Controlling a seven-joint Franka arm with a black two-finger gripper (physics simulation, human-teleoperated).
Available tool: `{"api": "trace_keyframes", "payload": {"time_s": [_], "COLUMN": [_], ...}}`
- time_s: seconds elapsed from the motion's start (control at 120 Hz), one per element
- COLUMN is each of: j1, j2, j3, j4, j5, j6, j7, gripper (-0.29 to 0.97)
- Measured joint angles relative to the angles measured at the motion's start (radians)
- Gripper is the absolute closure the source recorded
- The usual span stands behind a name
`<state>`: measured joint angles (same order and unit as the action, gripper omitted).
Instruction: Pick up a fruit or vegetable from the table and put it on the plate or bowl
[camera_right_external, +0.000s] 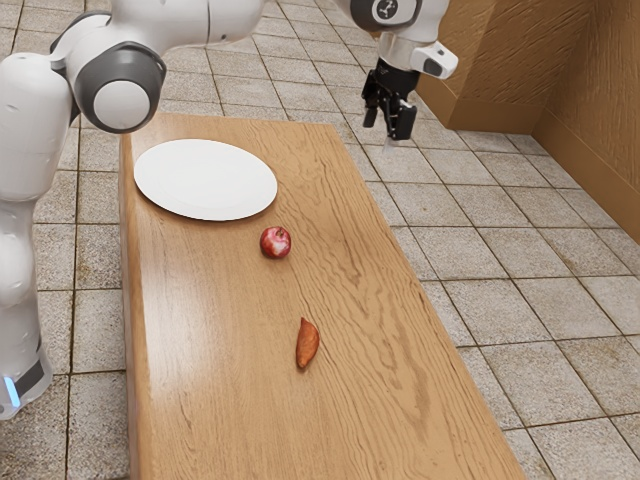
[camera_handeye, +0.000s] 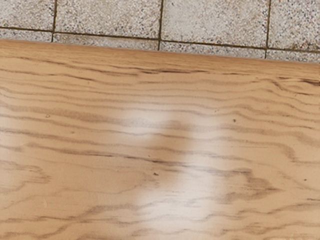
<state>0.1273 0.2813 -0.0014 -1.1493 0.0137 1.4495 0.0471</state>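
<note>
A red apple (camera_right_external: 275, 241) lies near the middle of the wooden table (camera_right_external: 400, 400). An orange sweet potato (camera_right_external: 307, 343) rests closer to the front, a short way from the apple. A round white plate (camera_right_external: 205, 179) sits at the table's back, toward the exterior view's left. My black gripper (camera_right_external: 387, 122) hangs high over the back right part of the table, well away from both foods and the plate. Its fingers stand apart with nothing between them. In the wrist view I look down on bare table wood (camera_handeye: 160, 150) beside the table's edge.
Tiled floor (camera_right_external: 520, 260) surrounds the table. Wooden wall panelling (camera_right_external: 540, 60) stands at the back right. My white arm base (camera_right_external: 25, 200) rises at the exterior view's left edge. Tiles (camera_handeye: 160, 20) lie just beyond the table edge in the wrist view.
</note>
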Motion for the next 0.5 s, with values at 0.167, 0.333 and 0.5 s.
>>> {"api": "trace_keyframes", "payload": {"time_s": [0.167, 0.333, 0.5], "j1": [0.0, 0.001, 0.0], "j2": [0.0, -0.004, 0.0], "j3": [0.001, 0.027, 0.03], "j4": [0.0, 0.0, -0.008], "j5": [-0.002, -0.018, -0.025], "j6": [-0.002, -0.003, -0.003], "j7": [0.004, 0.003, 0.001], "gripper": [0.0, 0.0, 0.0]}}
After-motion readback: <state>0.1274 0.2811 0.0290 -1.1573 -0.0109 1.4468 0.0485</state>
